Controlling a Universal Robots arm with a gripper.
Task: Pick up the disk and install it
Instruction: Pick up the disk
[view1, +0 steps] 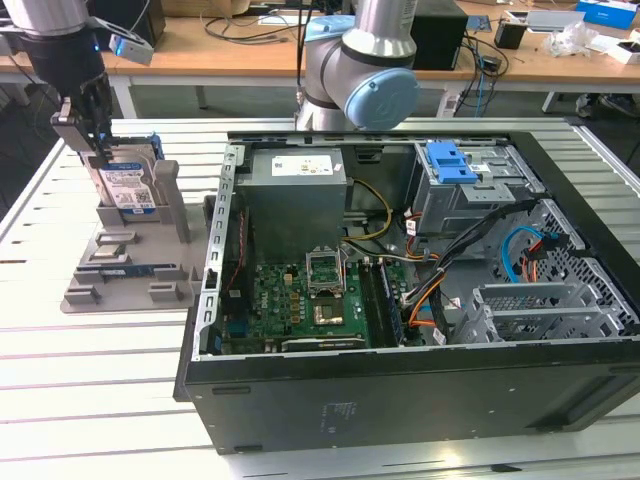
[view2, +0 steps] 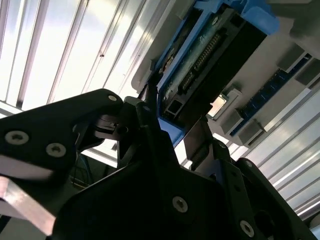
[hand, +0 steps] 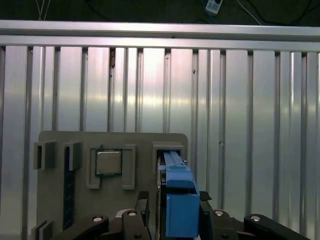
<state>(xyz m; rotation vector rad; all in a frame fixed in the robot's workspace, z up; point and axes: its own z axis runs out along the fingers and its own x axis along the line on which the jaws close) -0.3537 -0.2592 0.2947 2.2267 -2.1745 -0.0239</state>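
Pick-up step, by judgement: gripper (view1: 100, 150) with jaws part open on either side of the blue plastic rail of the disk (view1: 128, 187), a flat silver-metal slab standing on edge in a matt grey slotted holder (view1: 120, 272) on the ribbed aluminium worktop (view1: 60, 350); freeing it would call for a straight pull along the slot.

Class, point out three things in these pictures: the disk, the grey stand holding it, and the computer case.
disk (view1: 128, 190), exterior view, on its label.
grey stand (view1: 120, 285), exterior view, on its flat base.
computer case (view1: 400, 400), exterior view, on its black near wall.
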